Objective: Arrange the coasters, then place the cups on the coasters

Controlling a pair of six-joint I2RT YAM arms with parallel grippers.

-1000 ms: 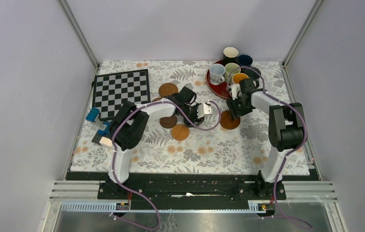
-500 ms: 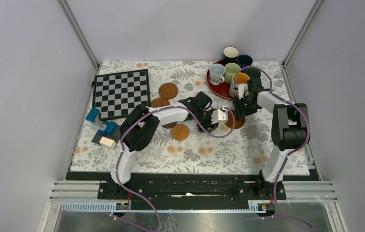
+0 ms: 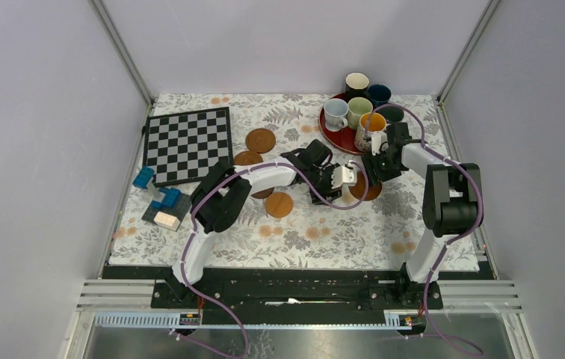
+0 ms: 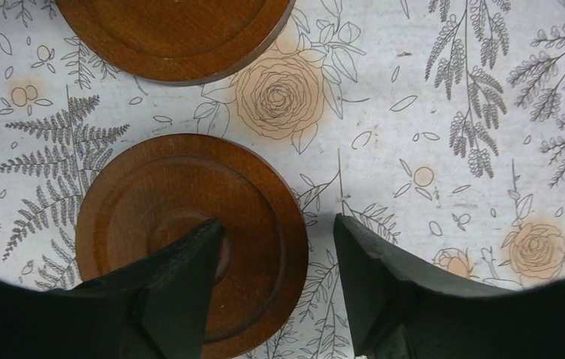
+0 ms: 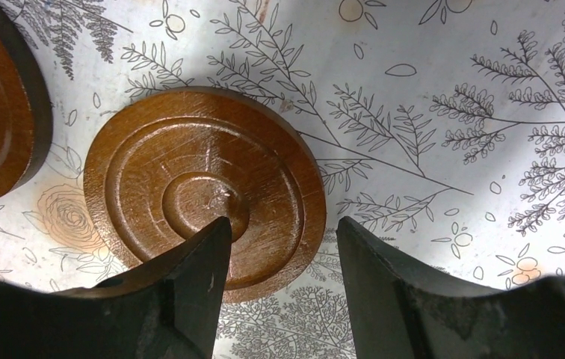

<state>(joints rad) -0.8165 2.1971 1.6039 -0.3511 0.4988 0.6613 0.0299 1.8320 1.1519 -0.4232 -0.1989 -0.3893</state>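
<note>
Since 1 second ago, we find the left gripper (image 4: 276, 232) carried rightward, jaws parted astride the rim of 1 round brown wooden coaster (image 4: 152, 202); right gripper (image 5: 279, 228) likewise apart astride a second coaster (image 5: 205, 164); bare floral cloth (image 5: 451, 75) beyond both edges.

Left arm (image 3: 253, 176) stretches out across to the middle, left gripper (image 3: 344, 176) pointing down at the surface (image 3: 339, 233), jaws parted. Right arm (image 3: 423, 157) folds inward, right gripper (image 3: 374, 169) low too, jaws apart, wrists nearly meeting.
</note>
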